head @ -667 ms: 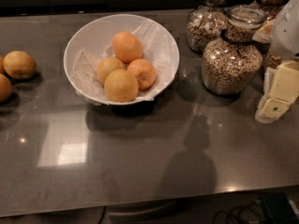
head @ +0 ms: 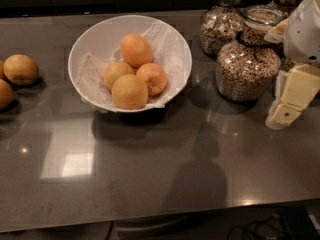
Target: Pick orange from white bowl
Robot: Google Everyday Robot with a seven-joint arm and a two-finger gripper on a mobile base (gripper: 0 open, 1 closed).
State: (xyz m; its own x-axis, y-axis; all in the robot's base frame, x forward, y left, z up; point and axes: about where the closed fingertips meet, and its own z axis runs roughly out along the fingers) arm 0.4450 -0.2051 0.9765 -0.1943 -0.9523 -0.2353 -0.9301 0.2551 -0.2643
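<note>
Camera view: the tool (head: 285,109) hangs at the right edge of the bench (head: 150,174), just beside the cereal jars (head: 247,64) and well apart from the white bowl (head: 80,49). Its fingers are apart. The orange (head: 136,50) lies at the bowl's back, touching the paler fruits (head: 129,91) in front. The soundest approach is probably from above, clear of jars and rim.
</note>
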